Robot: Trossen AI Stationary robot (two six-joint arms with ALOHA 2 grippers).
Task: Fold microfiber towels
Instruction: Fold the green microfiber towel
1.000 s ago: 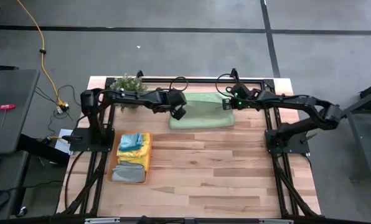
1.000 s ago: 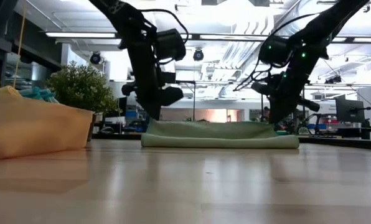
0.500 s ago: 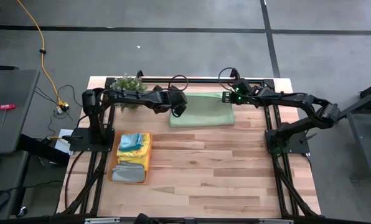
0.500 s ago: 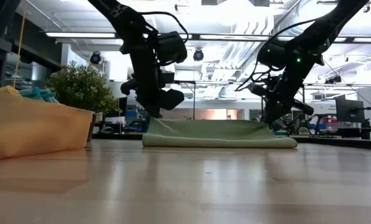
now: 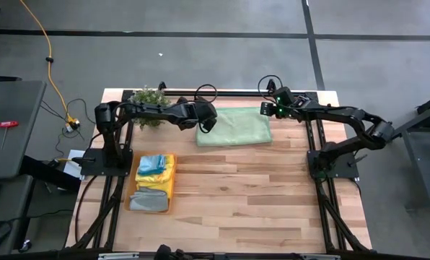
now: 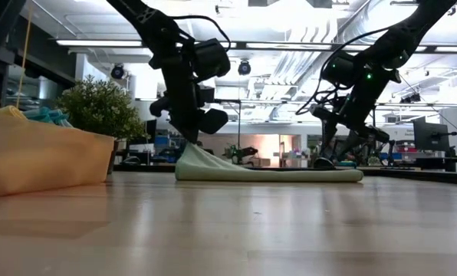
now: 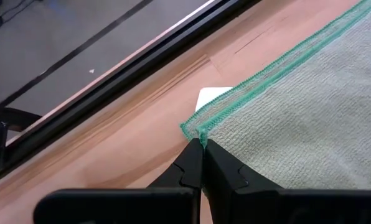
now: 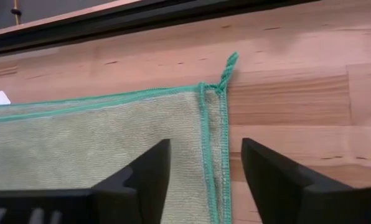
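Table [image 5: 237, 195] of pale wood carries the green towel [image 5: 234, 127], folded flat near its far edge; left gripper [image 5: 203, 125] is pinched tight on the towel's left corner, lifting it; right gripper [image 5: 265, 110] stands apart-fingered over the right corner, gripping nothing.

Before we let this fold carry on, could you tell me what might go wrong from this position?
1. The left gripper is shut on one corner of the pale green towel, lifting it, while the right gripper stands open over the opposite corner. A one-sided pull could skew the fold.
2. That pinch catches only the stitched edge, so the corner may slip out.
3. The small plant stands close beside the left arm and could be brushed.
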